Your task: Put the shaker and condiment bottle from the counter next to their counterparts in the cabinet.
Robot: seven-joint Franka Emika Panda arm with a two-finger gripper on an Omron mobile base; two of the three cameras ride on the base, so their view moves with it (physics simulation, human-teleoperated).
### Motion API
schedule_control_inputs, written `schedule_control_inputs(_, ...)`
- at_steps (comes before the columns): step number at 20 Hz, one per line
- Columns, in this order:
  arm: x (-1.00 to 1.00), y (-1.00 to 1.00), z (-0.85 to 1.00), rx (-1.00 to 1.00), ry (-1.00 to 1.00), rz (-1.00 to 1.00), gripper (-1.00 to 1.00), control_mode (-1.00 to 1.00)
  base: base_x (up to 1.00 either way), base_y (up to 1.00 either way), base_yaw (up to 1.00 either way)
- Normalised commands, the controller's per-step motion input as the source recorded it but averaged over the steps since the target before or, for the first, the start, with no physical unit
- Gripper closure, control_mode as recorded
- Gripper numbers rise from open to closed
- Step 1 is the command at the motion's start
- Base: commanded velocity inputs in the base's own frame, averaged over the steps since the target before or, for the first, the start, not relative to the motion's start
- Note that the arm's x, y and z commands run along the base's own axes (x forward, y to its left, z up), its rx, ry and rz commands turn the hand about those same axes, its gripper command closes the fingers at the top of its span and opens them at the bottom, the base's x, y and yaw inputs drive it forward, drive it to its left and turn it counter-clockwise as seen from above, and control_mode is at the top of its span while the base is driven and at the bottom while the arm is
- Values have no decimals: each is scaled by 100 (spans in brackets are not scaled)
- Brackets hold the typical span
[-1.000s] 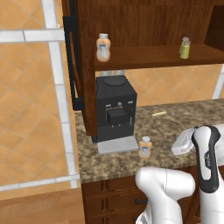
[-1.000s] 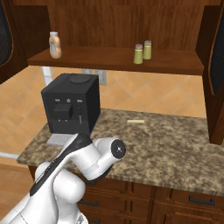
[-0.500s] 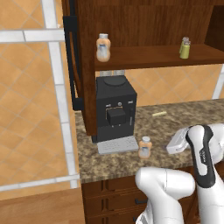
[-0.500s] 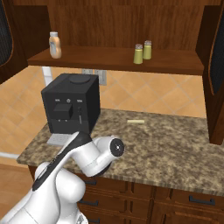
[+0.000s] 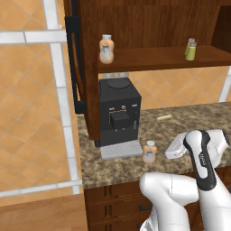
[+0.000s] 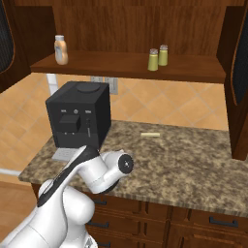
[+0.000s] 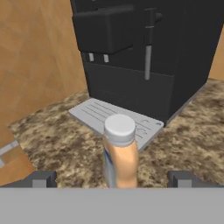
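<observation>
We have two shakers (image 6: 158, 58) together on the cabinet shelf (image 6: 121, 65), so that half looks done, while the condiment bottle (image 7: 120, 151) waits on the table (image 5: 176, 135) by the coffee machine (image 5: 118, 113), in front of our wide-open, empty claw (image 7: 111, 178).

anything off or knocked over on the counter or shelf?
Nothing stands out. The peach-orange, pale-capped bottle stands upright on the speckled granite counter; its twin and two yellow-green shakers stand upright on the cabinet shelf.

Peach-orange condiment bottle (image 5: 150, 152) upright on granite counter (image 5: 135, 164), twin bottle (image 5: 106, 48) and two shakers (image 5: 191, 49) on cabinet (image 5: 158, 58) shelf
</observation>
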Motion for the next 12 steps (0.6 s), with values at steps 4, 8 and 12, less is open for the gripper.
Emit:
schedule_control_inputs(4,22,7,-27,0,-7,0,-100,-100,0,0,0)
schedule_control_inputs(8,20,1,-28,0,-5,0,-100,-100,0,0,0)
schedule_control_inputs(12,19,13,-32,1,-1,2,-100,-100,0,0,0)
